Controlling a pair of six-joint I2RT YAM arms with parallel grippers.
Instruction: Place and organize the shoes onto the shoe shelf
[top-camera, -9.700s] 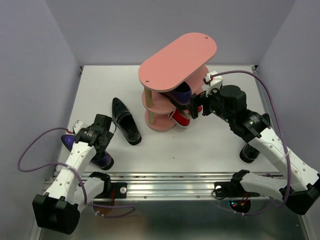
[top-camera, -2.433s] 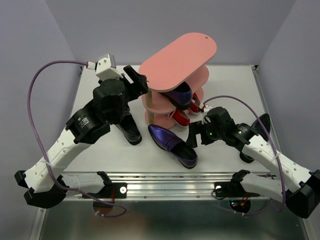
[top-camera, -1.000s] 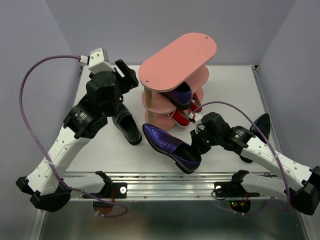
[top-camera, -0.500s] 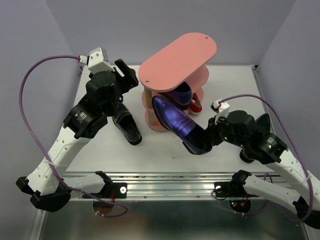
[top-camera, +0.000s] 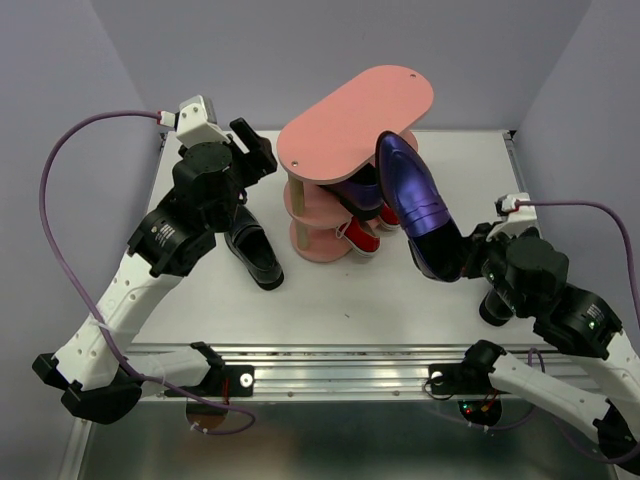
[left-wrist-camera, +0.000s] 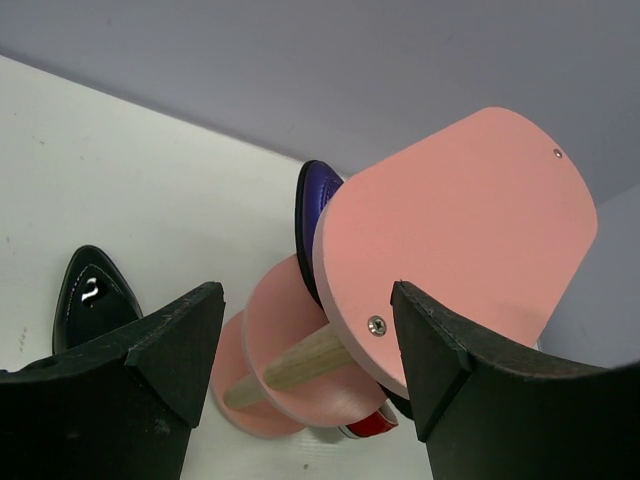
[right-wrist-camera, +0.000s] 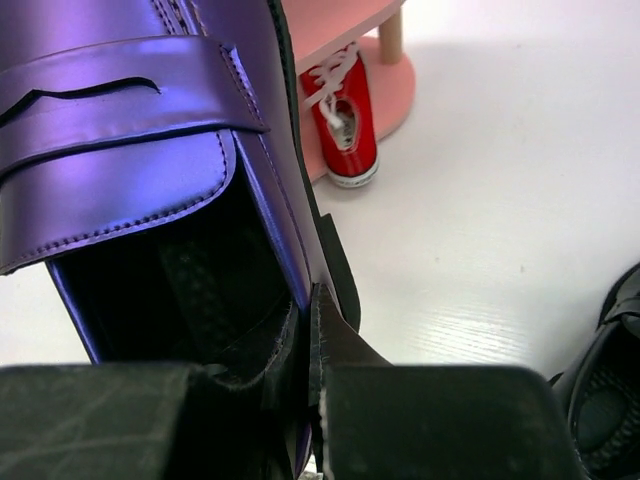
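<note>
The pink shoe shelf (top-camera: 355, 105) stands mid-table. My right gripper (top-camera: 462, 256) is shut on the heel wall of a glossy purple shoe (top-camera: 412, 200), which is held in the air right of the shelf with its toe near the top board. In the right wrist view one finger is inside that purple shoe (right-wrist-camera: 140, 120) and one outside. The other purple shoe (top-camera: 362, 188) lies on the middle tier, and the red sneakers (top-camera: 358, 236) on the bottom tier. A black loafer (top-camera: 250, 245) lies left of the shelf. Above it my left gripper (top-camera: 255, 150) hangs open at the shelf's left end (left-wrist-camera: 460, 230).
A second black loafer (top-camera: 497, 303) lies on the table at the right, partly hidden under my right arm, and shows at the right wrist view's edge (right-wrist-camera: 608, 390). Purple walls close in the table on three sides.
My right gripper has lifted the purple shoe off the table's front and swung it up and rightward, beside the shelf. The left arm has moved up and toward the shelf.
</note>
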